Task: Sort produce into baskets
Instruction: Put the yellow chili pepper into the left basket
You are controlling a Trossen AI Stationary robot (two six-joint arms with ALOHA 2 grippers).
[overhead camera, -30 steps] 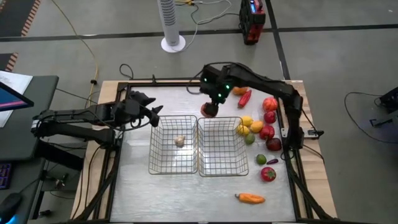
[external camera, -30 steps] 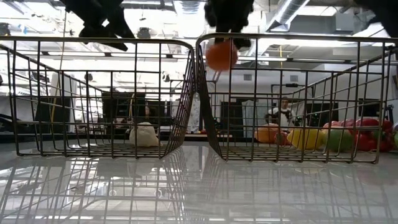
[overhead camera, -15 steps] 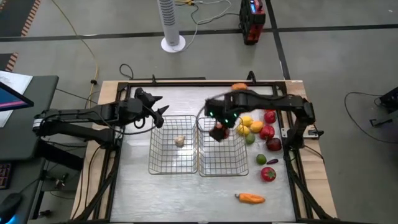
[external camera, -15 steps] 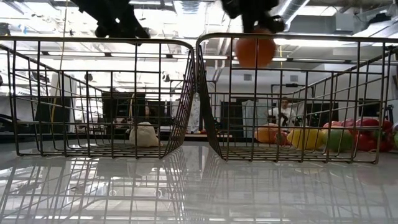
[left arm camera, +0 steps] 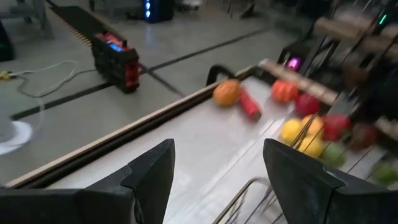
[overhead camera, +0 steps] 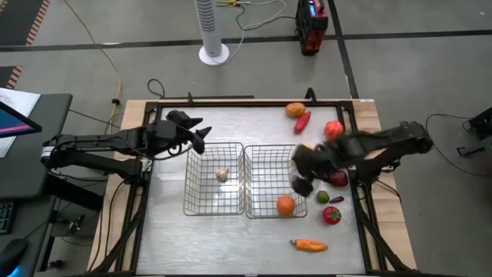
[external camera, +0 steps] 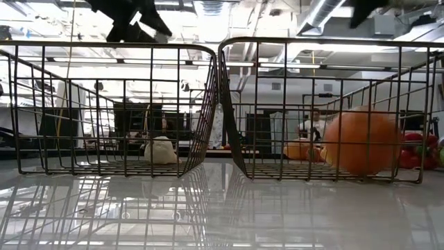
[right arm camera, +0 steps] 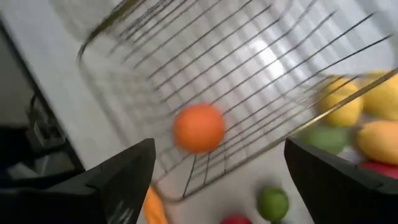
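Pale table (overhead camera: 231,231) holds two wire baskets side by side at centre. Left basket (overhead camera: 201,201) has one whitish bulb (overhead camera: 222,175); right basket (overhead camera: 261,201) has one orange fruit (overhead camera: 285,205) near its front corner. Sorting looks barely begun: most produce lies loose in a cluster (overhead camera: 332,163) by the right basket, plus an orange pepper (overhead camera: 310,246) near the front edge. Right gripper (overhead camera: 301,185) sits over the right basket's outer rim, fingers spread wide, holding nothing. Left gripper (overhead camera: 198,132) hovers behind the left basket, fingers parted, empty.
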